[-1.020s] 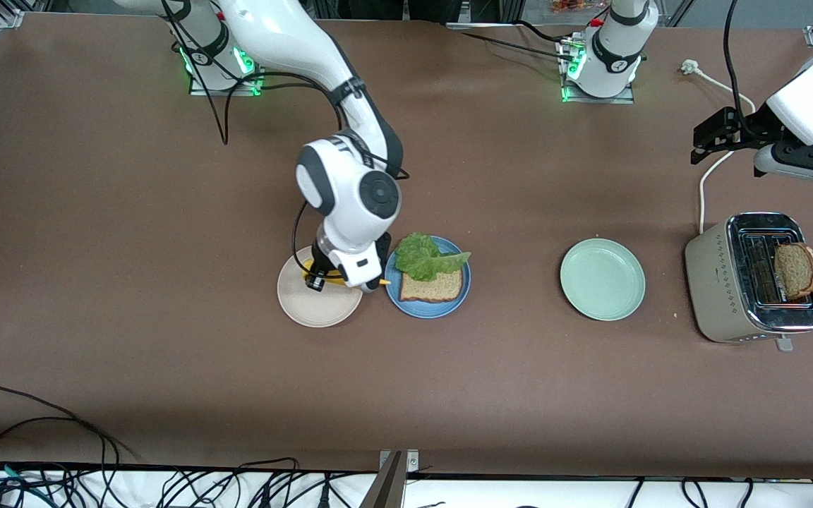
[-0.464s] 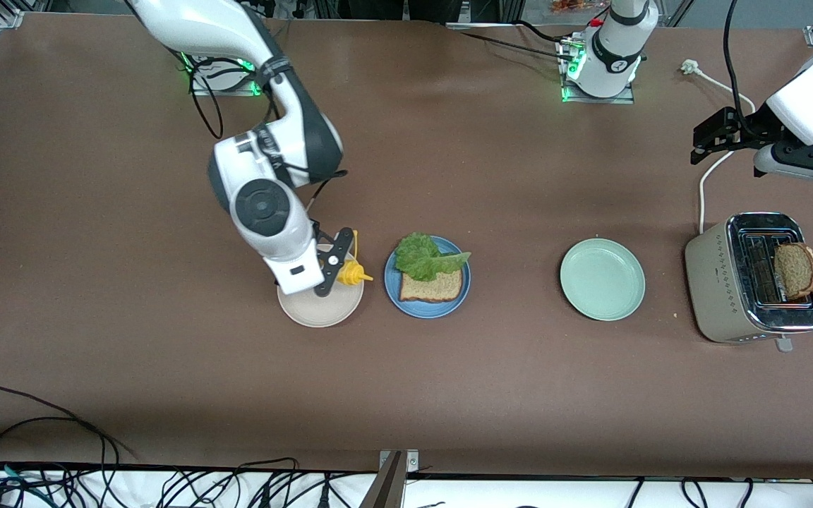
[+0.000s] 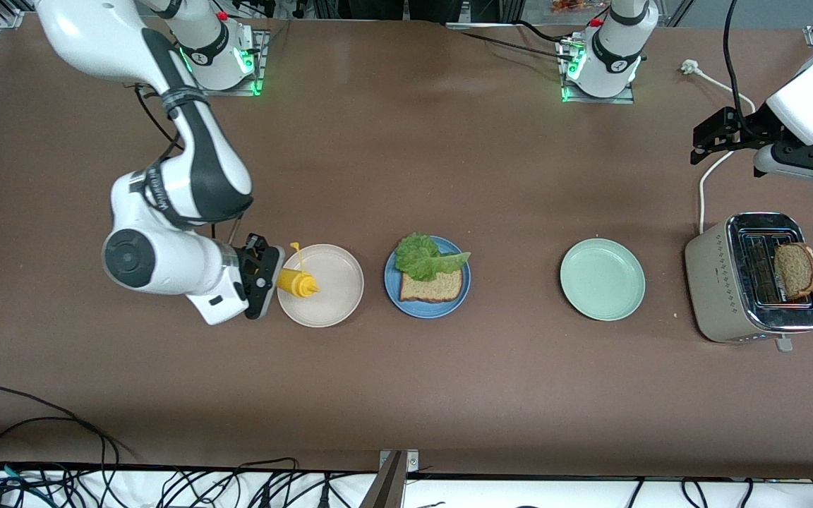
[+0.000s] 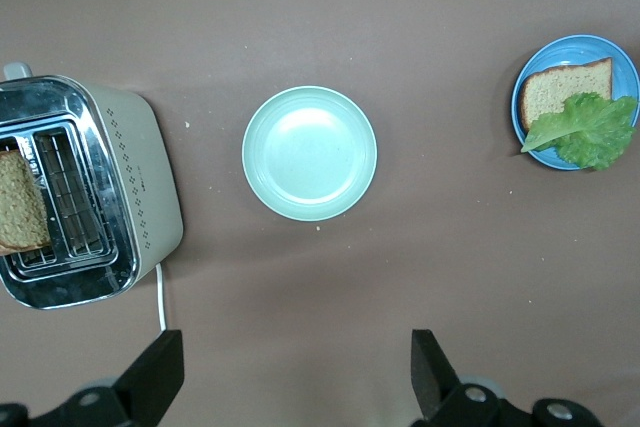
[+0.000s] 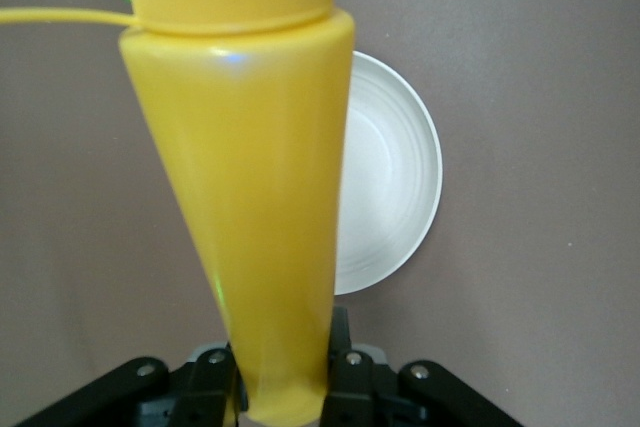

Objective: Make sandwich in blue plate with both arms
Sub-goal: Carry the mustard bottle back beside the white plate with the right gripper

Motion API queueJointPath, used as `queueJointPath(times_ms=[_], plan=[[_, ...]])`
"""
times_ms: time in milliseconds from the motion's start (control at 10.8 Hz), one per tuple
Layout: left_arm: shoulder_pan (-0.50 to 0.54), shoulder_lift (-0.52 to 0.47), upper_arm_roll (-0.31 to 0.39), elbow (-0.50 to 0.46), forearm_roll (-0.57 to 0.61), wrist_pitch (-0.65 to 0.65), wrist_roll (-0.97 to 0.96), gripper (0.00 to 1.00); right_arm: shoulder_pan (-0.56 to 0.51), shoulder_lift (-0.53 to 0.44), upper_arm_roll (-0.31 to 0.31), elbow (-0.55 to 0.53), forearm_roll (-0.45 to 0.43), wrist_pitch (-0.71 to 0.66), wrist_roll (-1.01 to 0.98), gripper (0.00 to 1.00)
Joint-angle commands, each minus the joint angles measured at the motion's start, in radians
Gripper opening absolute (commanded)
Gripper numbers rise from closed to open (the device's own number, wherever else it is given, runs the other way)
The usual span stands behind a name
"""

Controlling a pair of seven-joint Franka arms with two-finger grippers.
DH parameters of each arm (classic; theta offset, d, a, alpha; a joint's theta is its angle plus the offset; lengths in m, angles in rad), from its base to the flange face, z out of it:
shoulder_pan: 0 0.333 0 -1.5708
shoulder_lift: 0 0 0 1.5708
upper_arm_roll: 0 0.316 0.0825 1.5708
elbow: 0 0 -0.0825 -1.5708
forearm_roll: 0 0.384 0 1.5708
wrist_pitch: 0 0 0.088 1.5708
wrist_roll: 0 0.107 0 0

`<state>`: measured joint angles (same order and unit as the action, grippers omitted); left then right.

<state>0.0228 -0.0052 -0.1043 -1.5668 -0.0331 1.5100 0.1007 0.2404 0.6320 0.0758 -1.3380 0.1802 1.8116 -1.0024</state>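
Glossy yellow plastic bottle (image 5: pixel 250 177); shiny metal toaster top (image 3: pixel 766 271); matt brown table (image 3: pixel 449 395).

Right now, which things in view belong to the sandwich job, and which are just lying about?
In the job:
- blue plate with bread slice and lettuce
- second slice in toaster
- yellow squeeze bottle, held by right gripper
- left gripper, open, waiting

Lying about:
- beige plate
- mint-green plate

The right gripper (image 3: pixel 269 275) points down with its fingers clamped on a yellow squeeze bottle (image 3: pixel 296 281) pointing out past the fingertips, while the left gripper (image 3: pixel 708 134) waits aloft, jaws spread wide.
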Motion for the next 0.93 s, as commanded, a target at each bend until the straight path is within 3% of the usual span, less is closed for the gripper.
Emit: queueJointPath(times_ms=[0, 278, 464, 835], plan=[[0.000, 0.010, -0.002, 0.030, 0.007, -0.022, 0.002, 1.00, -0.090, -0.014, 0.033, -0.035, 0.103, -0.015, -0.177, 0.00], [0.002, 0.010, -0.002, 0.028, 0.007, -0.022, 0.002, 1.00, -0.177, 0.032, 0.033, -0.032, 0.235, -0.021, -0.377, 0.00], [0.002, 0.010, -0.002, 0.028, 0.007, -0.024, 0.002, 1.00, -0.216, 0.061, 0.035, -0.032, 0.275, -0.024, -0.488, 0.00], [0.002, 0.010, -0.002, 0.028, 0.007, -0.022, 0.002, 1.00, -0.312, 0.167, 0.094, -0.021, 0.392, -0.038, -0.679, 0.00]])
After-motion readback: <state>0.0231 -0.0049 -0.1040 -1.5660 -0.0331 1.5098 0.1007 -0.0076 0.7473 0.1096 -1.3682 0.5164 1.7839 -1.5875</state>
